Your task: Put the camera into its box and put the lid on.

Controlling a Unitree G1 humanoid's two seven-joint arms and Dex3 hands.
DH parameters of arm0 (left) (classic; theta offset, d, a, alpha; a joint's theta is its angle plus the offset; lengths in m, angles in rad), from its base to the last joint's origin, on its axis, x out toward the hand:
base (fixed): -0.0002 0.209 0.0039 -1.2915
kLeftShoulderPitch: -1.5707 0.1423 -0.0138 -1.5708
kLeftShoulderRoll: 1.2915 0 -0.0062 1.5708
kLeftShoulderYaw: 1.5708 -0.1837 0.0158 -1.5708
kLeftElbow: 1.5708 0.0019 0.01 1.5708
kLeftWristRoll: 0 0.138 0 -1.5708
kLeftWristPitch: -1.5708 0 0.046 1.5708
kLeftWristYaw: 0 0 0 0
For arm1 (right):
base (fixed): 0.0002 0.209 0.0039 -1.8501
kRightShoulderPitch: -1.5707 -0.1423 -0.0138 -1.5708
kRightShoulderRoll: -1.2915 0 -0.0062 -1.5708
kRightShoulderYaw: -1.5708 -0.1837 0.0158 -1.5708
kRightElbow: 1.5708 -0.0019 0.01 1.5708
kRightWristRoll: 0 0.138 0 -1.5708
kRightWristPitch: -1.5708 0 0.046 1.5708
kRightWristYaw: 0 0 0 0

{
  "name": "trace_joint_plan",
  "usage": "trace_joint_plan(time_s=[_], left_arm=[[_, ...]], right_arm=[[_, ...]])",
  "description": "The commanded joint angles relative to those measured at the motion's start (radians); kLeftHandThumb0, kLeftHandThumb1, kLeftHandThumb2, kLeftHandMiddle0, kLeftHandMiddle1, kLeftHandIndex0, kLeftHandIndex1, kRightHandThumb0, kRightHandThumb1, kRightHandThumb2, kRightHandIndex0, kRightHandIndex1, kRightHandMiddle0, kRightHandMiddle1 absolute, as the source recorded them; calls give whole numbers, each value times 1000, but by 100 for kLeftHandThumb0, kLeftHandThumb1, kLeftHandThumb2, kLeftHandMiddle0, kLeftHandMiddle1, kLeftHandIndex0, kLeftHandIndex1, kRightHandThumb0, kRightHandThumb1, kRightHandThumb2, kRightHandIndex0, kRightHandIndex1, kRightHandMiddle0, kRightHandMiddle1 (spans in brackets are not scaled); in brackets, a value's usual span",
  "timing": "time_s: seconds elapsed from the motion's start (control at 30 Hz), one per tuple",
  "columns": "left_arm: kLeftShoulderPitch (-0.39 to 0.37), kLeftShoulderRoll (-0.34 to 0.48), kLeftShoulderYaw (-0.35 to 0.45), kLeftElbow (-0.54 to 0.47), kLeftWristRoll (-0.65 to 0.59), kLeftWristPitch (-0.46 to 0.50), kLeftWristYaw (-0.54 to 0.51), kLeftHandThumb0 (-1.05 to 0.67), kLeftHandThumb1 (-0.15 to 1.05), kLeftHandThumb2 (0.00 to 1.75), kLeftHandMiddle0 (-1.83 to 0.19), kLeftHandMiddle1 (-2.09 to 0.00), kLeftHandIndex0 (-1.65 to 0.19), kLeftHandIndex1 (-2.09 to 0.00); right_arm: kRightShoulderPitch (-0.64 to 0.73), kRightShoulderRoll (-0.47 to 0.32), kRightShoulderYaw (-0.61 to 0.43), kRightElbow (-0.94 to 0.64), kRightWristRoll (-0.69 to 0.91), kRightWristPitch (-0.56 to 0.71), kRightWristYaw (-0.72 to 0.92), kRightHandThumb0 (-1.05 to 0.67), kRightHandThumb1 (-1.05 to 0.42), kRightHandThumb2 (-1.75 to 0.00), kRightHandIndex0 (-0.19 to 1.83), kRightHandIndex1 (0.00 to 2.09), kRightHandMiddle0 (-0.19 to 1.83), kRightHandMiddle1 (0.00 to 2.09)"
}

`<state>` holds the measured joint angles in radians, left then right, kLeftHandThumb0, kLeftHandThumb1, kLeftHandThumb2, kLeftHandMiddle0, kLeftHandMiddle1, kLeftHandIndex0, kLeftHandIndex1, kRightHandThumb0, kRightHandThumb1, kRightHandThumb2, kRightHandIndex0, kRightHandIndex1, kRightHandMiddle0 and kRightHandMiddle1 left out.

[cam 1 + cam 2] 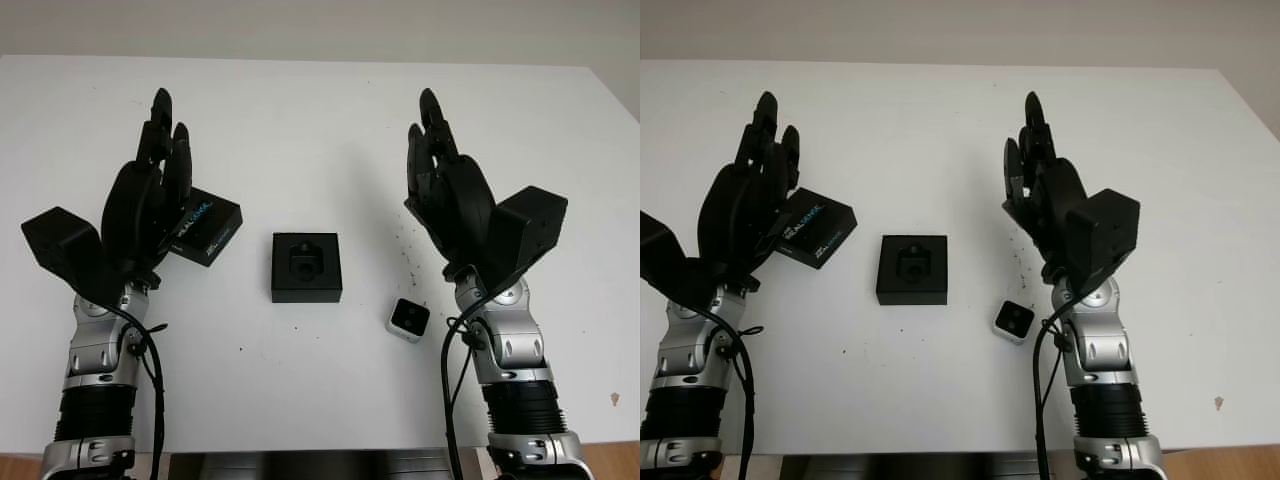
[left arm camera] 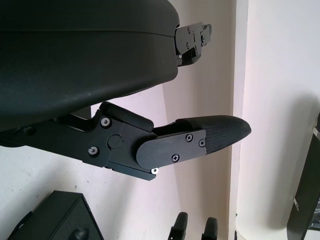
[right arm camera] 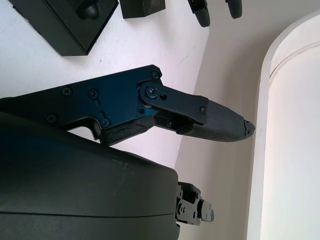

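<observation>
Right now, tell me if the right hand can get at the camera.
Probably yes: the right hand is open above the table, and the camera lies close beside its wrist with nothing between.

I note lid (image 1: 203, 226) partly hidden behind left hand (image 1: 140, 205), its print too small to read, box (image 2: 55, 220) cut off at left wrist frame's lower edge

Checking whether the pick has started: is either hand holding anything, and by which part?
Nothing is held. The left hand and the right hand are both open above the table.
</observation>
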<state>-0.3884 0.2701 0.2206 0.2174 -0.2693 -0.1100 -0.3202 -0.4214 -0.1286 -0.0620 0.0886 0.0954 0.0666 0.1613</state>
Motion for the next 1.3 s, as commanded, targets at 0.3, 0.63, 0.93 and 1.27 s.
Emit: trace_joint_plan(time_s=[0.3,0.63,0.93,1.27], left_arm=[[3,-3,-1,-17,-1,-5,4,-76,105,60,19,0,19,0],[23,-13,-8,-44,2,3,16,-77,105,61,19,0,19,0],[22,-13,-5,-43,1,9,20,-77,105,61,19,0,19,0],[15,-9,-10,-23,10,-8,1,-77,105,63,19,0,19,0]], right_arm=[[14,-9,-11,-14,12,-1,10,-69,-105,-67,-13,5,-12,5],[24,-77,-48,-124,40,51,55,-70,-105,-41,-4,10,-1,11],[18,-296,-94,-188,76,97,250,-50,-96,-3,21,18,-10,85],[-47,-620,-19,-227,-160,-56,450,-46,-77,-5,36,21,25,52]])
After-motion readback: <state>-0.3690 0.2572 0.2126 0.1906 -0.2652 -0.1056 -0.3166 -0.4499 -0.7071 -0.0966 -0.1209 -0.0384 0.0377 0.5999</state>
